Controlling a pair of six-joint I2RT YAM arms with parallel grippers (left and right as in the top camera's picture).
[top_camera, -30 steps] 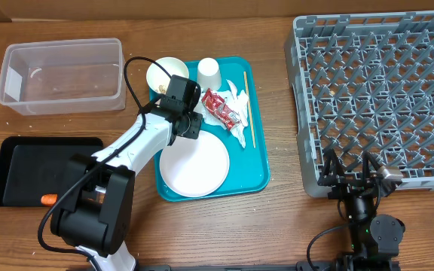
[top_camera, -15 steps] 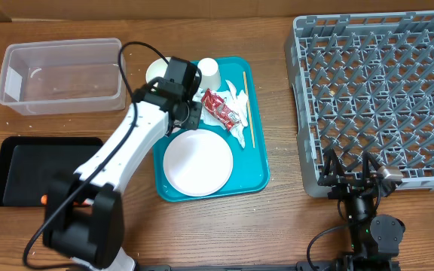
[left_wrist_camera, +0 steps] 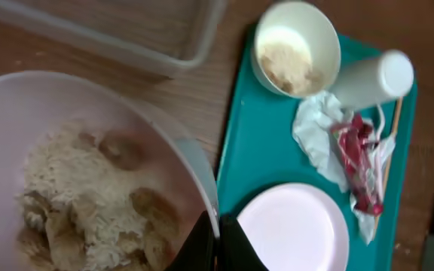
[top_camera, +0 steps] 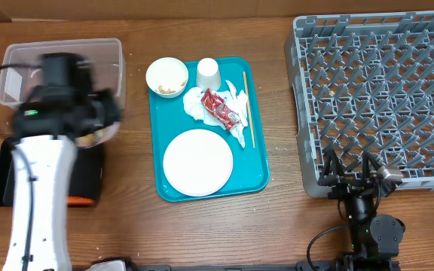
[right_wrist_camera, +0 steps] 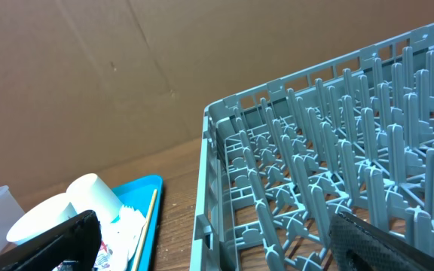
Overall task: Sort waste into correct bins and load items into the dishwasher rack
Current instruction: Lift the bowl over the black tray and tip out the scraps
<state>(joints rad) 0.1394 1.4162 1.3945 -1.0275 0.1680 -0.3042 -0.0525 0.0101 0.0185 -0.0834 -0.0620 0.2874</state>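
My left gripper (top_camera: 102, 120) (left_wrist_camera: 218, 239) is shut on the rim of a white bowl (top_camera: 95, 137) (left_wrist_camera: 89, 188) holding pale rice and nut crumbs. It hangs between the clear tub (top_camera: 10, 90) (left_wrist_camera: 111, 22) and the black tray (top_camera: 2, 184). An orange carrot (top_camera: 80, 200) lies in the black tray. On the teal tray (top_camera: 255, 177) are a second bowl (top_camera: 166, 77) (left_wrist_camera: 296, 45) with crumbs, a cup (top_camera: 208, 72) (left_wrist_camera: 371, 75), a plate (top_camera: 197, 162) (left_wrist_camera: 292, 229), a red wrapper (top_camera: 221, 107) (left_wrist_camera: 356, 158) and napkins (top_camera: 194, 102). My right gripper (top_camera: 353, 177) (right_wrist_camera: 217, 252) is open by the grey rack (top_camera: 383, 90) (right_wrist_camera: 337, 165).
A thin pale stick (top_camera: 249, 109) (right_wrist_camera: 145, 226) lies along the teal tray's right side. The rack fills the right of the table, its near left corner just ahead of the right gripper. Cardboard stands behind the table.
My left arm has lifted a bowl of rice off the teal tray and swung it far left, to beside the clear tub and above the black tray. The right arm has not moved.
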